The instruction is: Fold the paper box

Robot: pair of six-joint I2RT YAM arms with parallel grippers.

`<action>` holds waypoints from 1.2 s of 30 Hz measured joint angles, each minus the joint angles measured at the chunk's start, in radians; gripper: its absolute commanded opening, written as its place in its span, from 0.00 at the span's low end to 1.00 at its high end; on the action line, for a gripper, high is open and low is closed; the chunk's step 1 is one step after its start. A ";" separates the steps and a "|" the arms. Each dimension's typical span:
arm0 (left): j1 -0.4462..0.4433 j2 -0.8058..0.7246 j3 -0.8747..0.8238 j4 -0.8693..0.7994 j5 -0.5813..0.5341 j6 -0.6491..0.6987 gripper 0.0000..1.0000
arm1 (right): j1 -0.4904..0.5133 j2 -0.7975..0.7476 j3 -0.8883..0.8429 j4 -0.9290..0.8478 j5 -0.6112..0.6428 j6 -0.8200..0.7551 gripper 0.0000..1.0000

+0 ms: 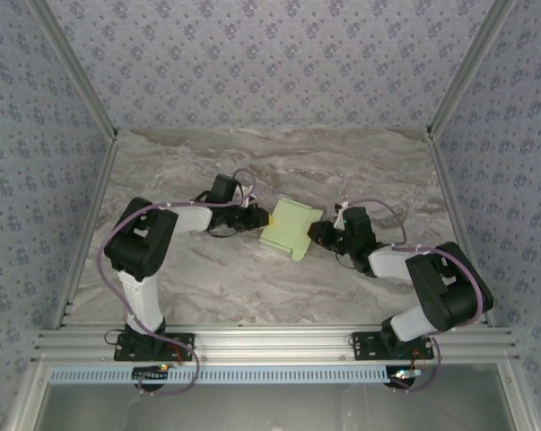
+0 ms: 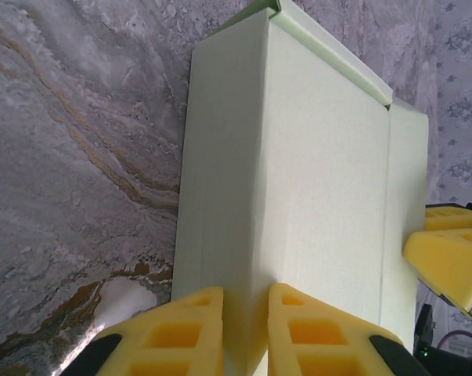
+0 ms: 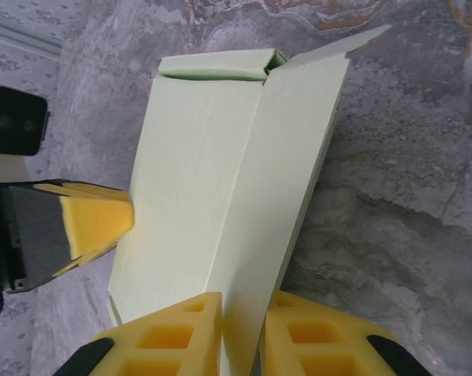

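The paper box (image 1: 290, 229) lies mid-desk (image 1: 207, 278), partly folded and tilted, directly between both hands and equally near each. Its left edge is clamped by the left hand (image 1: 264, 220) and its right edge by the right hand (image 1: 314, 232). Its creases and long axis are seen running away from each hand's fingers.

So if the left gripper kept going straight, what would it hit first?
The paper box: the left gripper pinches its edge, so it would shove the card, probably toward the right gripper.
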 measured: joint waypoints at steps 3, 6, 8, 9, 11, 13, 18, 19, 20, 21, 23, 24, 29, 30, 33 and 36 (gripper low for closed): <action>0.006 0.000 -0.004 0.004 0.010 -0.001 0.15 | 0.000 -0.001 0.002 0.017 -0.015 0.014 0.10; 0.011 0.000 -0.007 0.006 0.019 -0.004 0.15 | -0.002 -0.010 0.002 0.030 -0.024 0.034 0.07; 0.012 0.000 -0.008 0.007 0.026 -0.005 0.15 | -0.002 -0.021 0.002 0.032 -0.027 0.044 0.06; 0.013 0.000 -0.008 0.006 0.027 -0.006 0.15 | -0.002 -0.027 0.002 0.032 -0.030 0.049 0.06; 0.013 0.000 -0.010 0.007 0.033 -0.007 0.15 | -0.001 -0.041 0.002 0.031 -0.033 0.056 0.05; 0.013 0.000 -0.010 0.008 0.038 -0.007 0.14 | -0.001 -0.056 0.002 0.028 -0.034 0.058 0.05; 0.013 0.000 -0.010 0.008 0.053 -0.008 0.15 | 0.007 -0.095 0.002 0.008 -0.033 0.058 0.05; 0.013 0.000 -0.010 0.008 0.056 -0.008 0.15 | 0.008 -0.099 0.002 0.004 -0.033 0.058 0.05; 0.013 0.000 -0.010 0.007 0.058 -0.008 0.15 | 0.008 -0.103 0.003 -0.002 -0.033 0.058 0.05; 0.012 0.000 -0.010 0.006 0.060 -0.007 0.16 | 0.010 -0.105 0.003 -0.003 -0.032 0.058 0.05; 0.011 0.000 -0.010 0.005 0.060 -0.007 0.16 | 0.013 -0.108 0.005 -0.006 -0.030 0.058 0.06; 0.010 0.001 -0.009 0.003 0.060 -0.007 0.16 | 0.014 -0.108 0.006 -0.009 -0.029 0.058 0.06; 0.005 0.019 0.019 -0.005 0.060 -0.007 0.16 | 0.014 -0.114 0.019 -0.014 -0.019 0.061 0.06; 0.005 0.021 0.021 -0.005 0.060 -0.007 0.16 | 0.014 -0.117 0.021 -0.017 -0.017 0.061 0.06; 0.003 0.026 0.027 -0.005 0.060 -0.007 0.16 | 0.017 -0.128 0.029 -0.035 -0.013 0.061 0.06; -0.004 0.029 0.032 -0.005 0.059 -0.007 0.17 | 0.019 -0.141 0.037 -0.055 -0.008 0.060 0.06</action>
